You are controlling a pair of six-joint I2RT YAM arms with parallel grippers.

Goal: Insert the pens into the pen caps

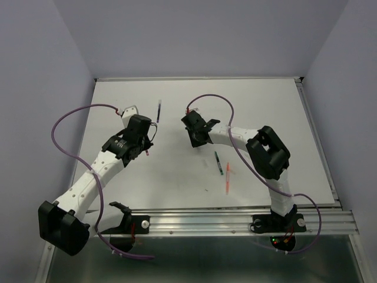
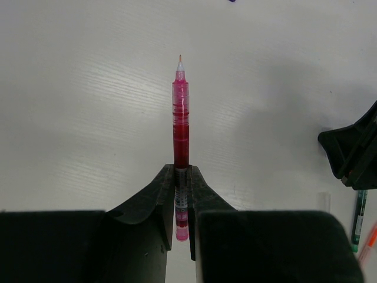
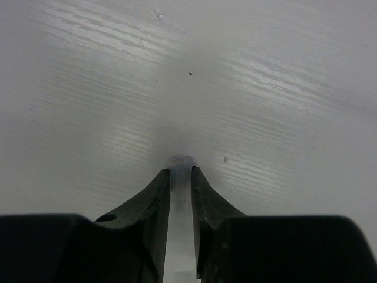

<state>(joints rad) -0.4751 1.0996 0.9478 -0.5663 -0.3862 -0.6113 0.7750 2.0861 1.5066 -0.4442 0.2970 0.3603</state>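
Note:
My left gripper (image 1: 146,146) is shut on the dark red pen (image 2: 181,118). It grips the pen near its back end, and the tip points away from the jaws above the table. My right gripper (image 1: 195,137) is shut on the pale yellow pen, whose end sticks out just past the fingertips. The two grippers hang apart over the middle of the table. The dark blue pen (image 1: 158,110) lies behind the left gripper. The green pen (image 1: 217,162) and the orange pen (image 1: 227,178) lie in front of the right gripper. The pale yellow pen is in my right gripper.
The right gripper's black body (image 2: 353,153) shows at the right edge of the left wrist view, with the green pen (image 2: 359,215) and orange pen (image 2: 368,242) below it. A metal rail (image 1: 235,221) runs along the white table's (image 1: 265,106) near edge.

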